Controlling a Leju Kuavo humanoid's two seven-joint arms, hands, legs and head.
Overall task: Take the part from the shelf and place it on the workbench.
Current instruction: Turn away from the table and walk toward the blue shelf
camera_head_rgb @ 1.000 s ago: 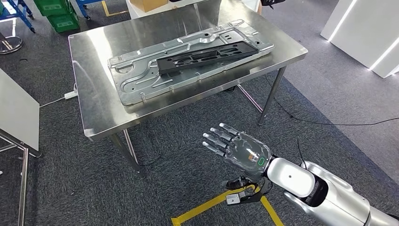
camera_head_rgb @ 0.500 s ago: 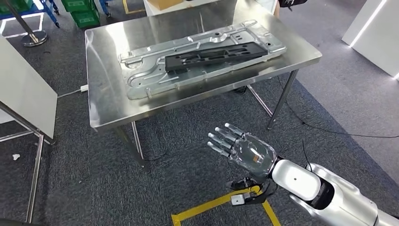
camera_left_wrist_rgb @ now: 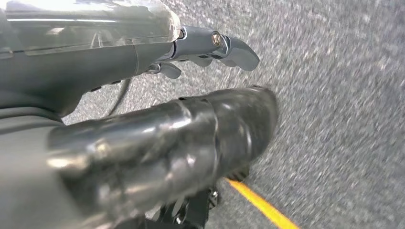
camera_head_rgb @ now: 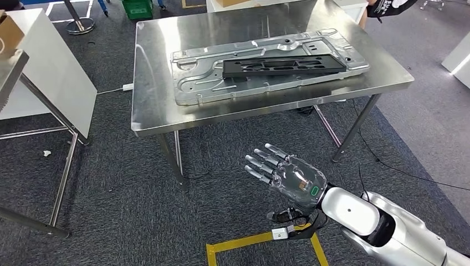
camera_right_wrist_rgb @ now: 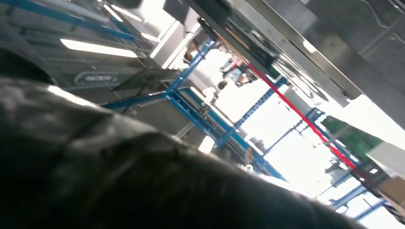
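The far edge of the workbench (camera_head_rgb: 145, 119) is almost all in the head view. The underside of the black part (camera_head_rgb: 282, 65) and the sheet metal beneath it on the metal panel (camera_head_rgb: 194, 88) are hidden. The right hand (camera_head_rgb: 289, 177) is seen from the back; its palm is hidden. In the right wrist view, the right hand is rendered as a dark blur. In the left wrist view, the left hand (camera_left_wrist_rgb: 143, 143) is blurred, and its fingers (camera_left_wrist_rgb: 215, 45) are partly covered.

Black slotted part (camera_head_rgb: 284, 66) flat on silver plate (camera_head_rgb: 210, 83), on workbench (camera_head_rgb: 149, 111)
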